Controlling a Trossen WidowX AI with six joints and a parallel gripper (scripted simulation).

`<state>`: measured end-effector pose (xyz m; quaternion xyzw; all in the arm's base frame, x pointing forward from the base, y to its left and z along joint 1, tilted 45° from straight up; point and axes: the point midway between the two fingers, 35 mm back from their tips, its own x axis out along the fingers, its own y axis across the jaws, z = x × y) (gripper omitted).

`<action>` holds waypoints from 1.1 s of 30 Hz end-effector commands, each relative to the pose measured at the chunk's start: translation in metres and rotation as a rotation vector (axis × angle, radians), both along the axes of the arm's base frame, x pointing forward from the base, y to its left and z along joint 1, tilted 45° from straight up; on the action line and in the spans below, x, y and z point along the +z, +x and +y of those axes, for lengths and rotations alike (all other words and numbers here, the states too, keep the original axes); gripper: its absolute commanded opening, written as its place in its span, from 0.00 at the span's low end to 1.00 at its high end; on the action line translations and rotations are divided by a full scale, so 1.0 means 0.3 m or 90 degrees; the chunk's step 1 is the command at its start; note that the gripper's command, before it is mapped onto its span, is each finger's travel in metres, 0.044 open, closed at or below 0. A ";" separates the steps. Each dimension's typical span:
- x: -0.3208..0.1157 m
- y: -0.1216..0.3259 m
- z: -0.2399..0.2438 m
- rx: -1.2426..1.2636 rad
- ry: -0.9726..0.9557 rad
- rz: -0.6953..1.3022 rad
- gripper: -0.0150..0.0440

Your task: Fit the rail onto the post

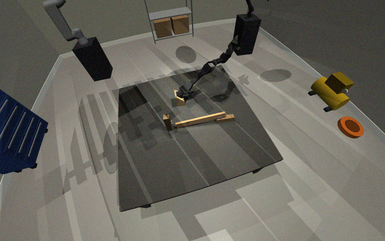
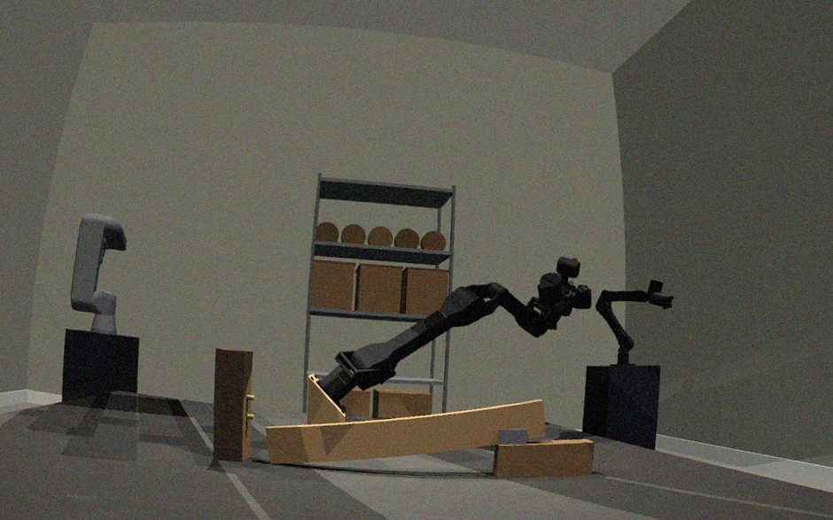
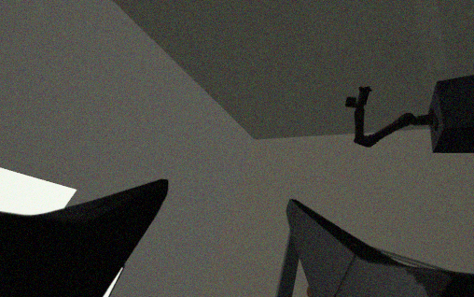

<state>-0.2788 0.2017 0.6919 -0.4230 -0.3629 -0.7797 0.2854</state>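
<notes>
The gripper stands wide open, with nothing between its fingers, raised above the worktop and well apart from the rail. Behind it, the black arm slopes down to a pale angled mount behind the rail.

The wooden bed rail lies tilted, its near end down on the worktop and its far end higher, at the bracket on the footboard block. A narrow gap parts the near end from the upright wooden post. Two pegs stick out toward the rail, one above the other, both outside it.

Farther back stands a metal shelf unit holding brown boxes.
</notes>
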 end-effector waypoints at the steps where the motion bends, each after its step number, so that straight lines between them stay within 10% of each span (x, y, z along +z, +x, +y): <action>1: -0.001 0.001 0.003 -0.003 0.000 -0.001 0.98; 33: -0.360 0.755 0.874 -0.900 -0.055 -0.306 1.00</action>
